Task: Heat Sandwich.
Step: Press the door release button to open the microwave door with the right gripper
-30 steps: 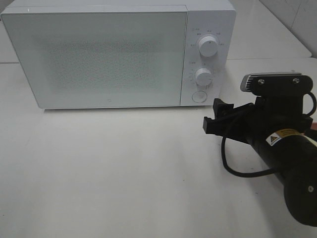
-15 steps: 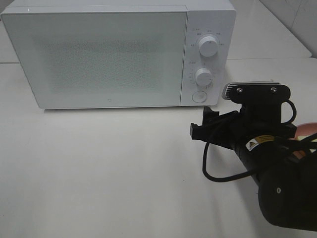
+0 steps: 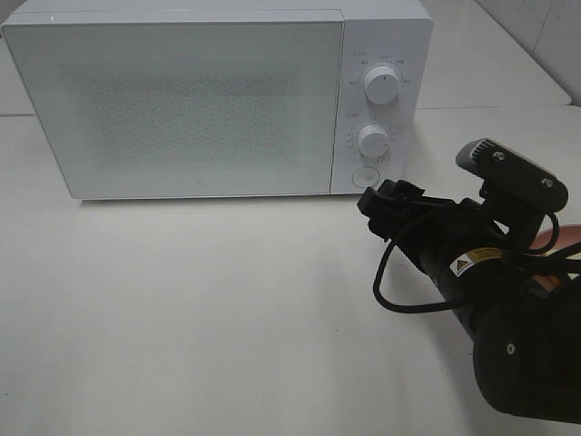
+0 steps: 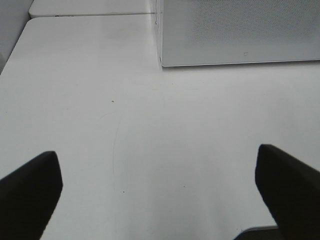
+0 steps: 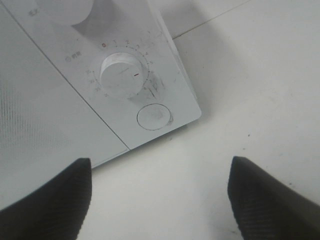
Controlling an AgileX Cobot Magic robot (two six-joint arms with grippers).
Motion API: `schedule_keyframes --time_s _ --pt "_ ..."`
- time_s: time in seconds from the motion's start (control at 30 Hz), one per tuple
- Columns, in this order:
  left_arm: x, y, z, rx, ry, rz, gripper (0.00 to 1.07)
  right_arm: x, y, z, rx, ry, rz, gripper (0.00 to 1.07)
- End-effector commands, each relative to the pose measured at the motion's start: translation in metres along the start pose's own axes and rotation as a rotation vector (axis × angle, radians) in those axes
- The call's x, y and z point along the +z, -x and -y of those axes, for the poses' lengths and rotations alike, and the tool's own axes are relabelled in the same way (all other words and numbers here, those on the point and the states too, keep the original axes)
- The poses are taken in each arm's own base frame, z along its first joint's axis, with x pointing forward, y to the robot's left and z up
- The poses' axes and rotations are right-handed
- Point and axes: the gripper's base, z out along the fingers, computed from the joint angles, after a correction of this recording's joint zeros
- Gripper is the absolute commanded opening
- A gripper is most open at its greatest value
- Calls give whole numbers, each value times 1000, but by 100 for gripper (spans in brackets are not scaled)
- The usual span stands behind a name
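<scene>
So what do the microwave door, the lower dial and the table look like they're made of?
Microwave door: probably glass or glossy plastic, white, with a fine dotted mesh pattern showing across it.
Lower dial: looks like matte white moulded plastic, with a dark pointer line on its face.
Table: smooth white laminate or painted board, hard to say which; faint scuffs and specks show on it.

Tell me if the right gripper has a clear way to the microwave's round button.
Probably yes: the right gripper, open, points at the round button from close by, and nothing shows between them.
</scene>
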Motion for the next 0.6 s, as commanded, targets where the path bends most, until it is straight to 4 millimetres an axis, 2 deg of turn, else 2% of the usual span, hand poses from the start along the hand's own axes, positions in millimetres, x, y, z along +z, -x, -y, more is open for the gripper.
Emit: schedule_keyframes --time_s 0.03,0.1,0.2,0.27,0.33,0.4,0.47,0.5,0.6 --pt "-2 -1 0 -2 3 22 98 1 0 -3 276 14 0 71" --pt "-2 -1 0 -2 3 22 98 1 0 -3 323 14 -1 69" --pt "-2 -1 0 -2 3 22 98 1 0 -3 546 12 -5 66" --pt "-2 -1 0 -2 3 22 98 1 0 -3 603 10 -8 64" --pt "-2 -1 0 -2 3 22 98 1 -1 -3 754 7 -13 61" --pt "-2 -1 0 -2 3 22 98 1 -1 -3 801 7 -13 60" --pt "-2 -1 0 -2 3 22 98 1 -1 -3 880 4 -15 55" --pt "-2 -1 0 -2 3 22 98 1 -1 -3 931 3 -16 49" --pt "-2 -1 0 -2 3 22 98 1 -1 -3 962 3 -16 41"
